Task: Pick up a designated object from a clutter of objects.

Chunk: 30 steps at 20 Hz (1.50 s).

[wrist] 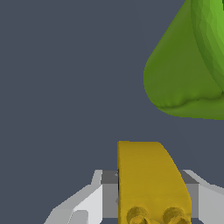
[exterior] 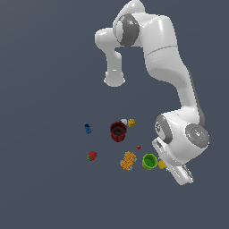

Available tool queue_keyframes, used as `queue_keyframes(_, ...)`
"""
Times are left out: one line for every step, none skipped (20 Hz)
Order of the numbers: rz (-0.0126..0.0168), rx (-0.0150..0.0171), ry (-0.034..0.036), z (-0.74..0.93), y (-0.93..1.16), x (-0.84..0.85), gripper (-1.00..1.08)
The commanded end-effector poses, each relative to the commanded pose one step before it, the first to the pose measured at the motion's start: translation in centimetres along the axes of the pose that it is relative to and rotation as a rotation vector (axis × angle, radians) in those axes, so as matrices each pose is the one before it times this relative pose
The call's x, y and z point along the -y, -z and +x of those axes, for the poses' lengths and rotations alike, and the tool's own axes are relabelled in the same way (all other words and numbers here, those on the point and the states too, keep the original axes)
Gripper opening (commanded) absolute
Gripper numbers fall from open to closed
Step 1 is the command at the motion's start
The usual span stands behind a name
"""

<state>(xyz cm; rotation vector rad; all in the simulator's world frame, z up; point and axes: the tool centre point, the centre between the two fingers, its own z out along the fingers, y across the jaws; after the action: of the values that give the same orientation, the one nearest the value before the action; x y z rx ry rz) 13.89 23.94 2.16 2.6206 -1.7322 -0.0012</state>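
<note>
Yellow block (wrist: 148,183) sat directly between the fingers (wrist: 87,201) of the gripper (wrist: 151,197), long axis running out along the fingers, away from the palm. Jaws looked closed on its two flanks, though actual contact was hard to confirm. Lime green cup (wrist: 192,61) was just beyond the block's far end, not touching. In the exterior view the block (exterior: 162,164) lay beside the cup (exterior: 149,161), under the wrist. Judged: straight lift, cup clearance tight.

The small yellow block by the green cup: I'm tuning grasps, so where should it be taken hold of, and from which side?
Grip the small yellow block across its two long flat sides, near the middle, coming from above. The tool already straddles it that way, and this keeps clear of the green cup beside it.
</note>
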Motion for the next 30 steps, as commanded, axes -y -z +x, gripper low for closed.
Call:
queue_keyframes(0.00047,-0.00003,0.00002,0.002,0.025,0.019,-1.00)
queue_keyframes(0.00000,0.00000,0.00000,0.000,0.000,0.000,-1.00)
queue_keyframes(-0.00028,-0.00037,0.00051,-0.040,-0.012,-0.012,-1.00)
queue_keyframes(0.00000,0.00000,0.00000,0.009,0.011,-0.009,-1.00)
queue_keyframes(0.00000,0.00000,0.00000,0.026,0.032,-0.028,-1.00)
queue_keyframes(0.00000,0.00000,0.00000,0.043,0.054,-0.047,-1.00)
queue_keyframes(0.00000,0.00000,0.00000,0.061,0.076,-0.066,-1.00)
queue_keyframes(0.00000,0.00000,0.00000,0.078,0.098,-0.086,-1.00)
queue_keyframes(0.00000,0.00000,0.00000,0.096,0.121,-0.106,-1.00)
queue_keyframes(0.00000,0.00000,0.00000,0.115,0.144,-0.126,-1.00)
queue_keyframes(0.00000,0.00000,0.00000,0.134,0.169,-0.147,-1.00)
queue_keyframes(0.00000,0.00000,0.00000,0.154,0.194,-0.169,-1.00)
queue_keyframes(0.00000,0.00000,0.00000,0.175,0.220,-0.192,-1.00)
queue_keyframes(0.00000,0.00000,0.00000,0.197,0.247,-0.216,-1.00)
queue_keyframes(-0.00004,0.00069,-0.00005,0.226,0.270,-0.241,-1.00)
queue_keyframes(0.00000,0.00000,0.00000,0.244,0.307,-0.267,-1.00)
queue_keyframes(0.00000,0.00000,0.00000,0.270,0.339,-0.295,-1.00)
queue_keyframes(0.00000,0.00000,0.00000,0.297,0.373,-0.324,-1.00)
queue_keyframes(-0.00002,0.00069,-0.00006,0.333,0.403,-0.355,-1.00)
queue_keyframes(0.00000,0.00000,0.00000,0.354,0.446,-0.386,-1.00)
queue_keyframes(0.00000,0.00000,0.00000,0.384,0.484,-0.419,-1.00)
queue_keyframes(0.00000,0.00069,-0.00007,0.424,0.517,-0.453,-1.00)
queue_keyframes(0.00000,0.00000,0.00000,0.447,0.563,-0.487,-1.00)
queue_keyframes(0.00000,0.00000,0.00000,0.480,0.605,-0.522,-1.00)
queue_keyframes(0.00001,0.00069,-0.00008,0.519,0.636,-0.555,-1.00)
queue_keyframes(0.00000,0.00000,0.00000,0.530,0.669,-0.577,-1.00)
queue_keyframes(0.00002,0.00069,-0.00008,0.557,0.684,-0.594,-1.00)
queue_keyframes(0.00000,0.00000,0.00000,0.554,0.701,-0.602,-1.00)
queue_keyframes(0.00003,0.00068,-0.00009,0.574,0.705,-0.611,-1.00)
queue_keyframes(0.00003,0.00068,-0.00009,0.581,0.715,-0.619,-1.00)
